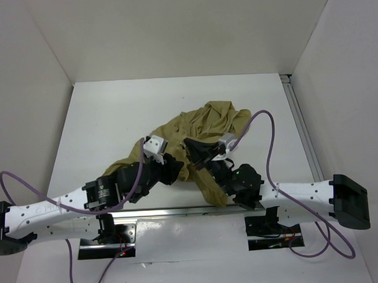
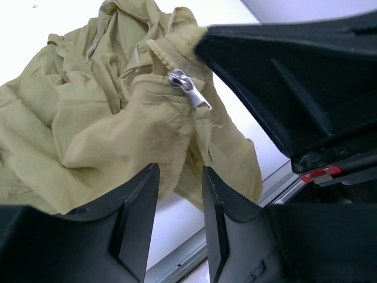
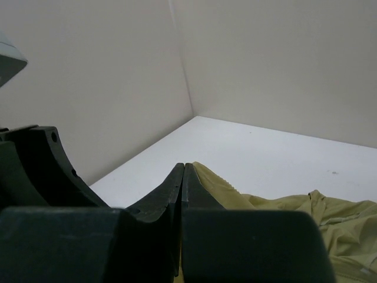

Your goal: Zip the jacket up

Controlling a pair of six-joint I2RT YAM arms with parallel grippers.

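Note:
The olive-tan jacket (image 1: 204,125) lies crumpled in the middle of the white table. My right gripper (image 1: 191,149) is shut on a fold of its zipper edge (image 3: 219,184) and holds that edge lifted; its jaws are pressed together at the tips (image 3: 184,165). In the left wrist view the silver zipper slider (image 2: 188,88) hangs on the lifted edge just below the right gripper's black finger (image 2: 283,76). My left gripper (image 2: 180,170) is open and empty, a short way before the jacket (image 2: 100,118) and below the slider. In the top view it (image 1: 176,170) is beside the jacket's near left part.
A metal rail (image 1: 179,211) runs along the table's near edge under the hanging cloth. White walls (image 1: 173,30) enclose the table at the back and sides. Purple cables (image 1: 271,145) loop over both arms.

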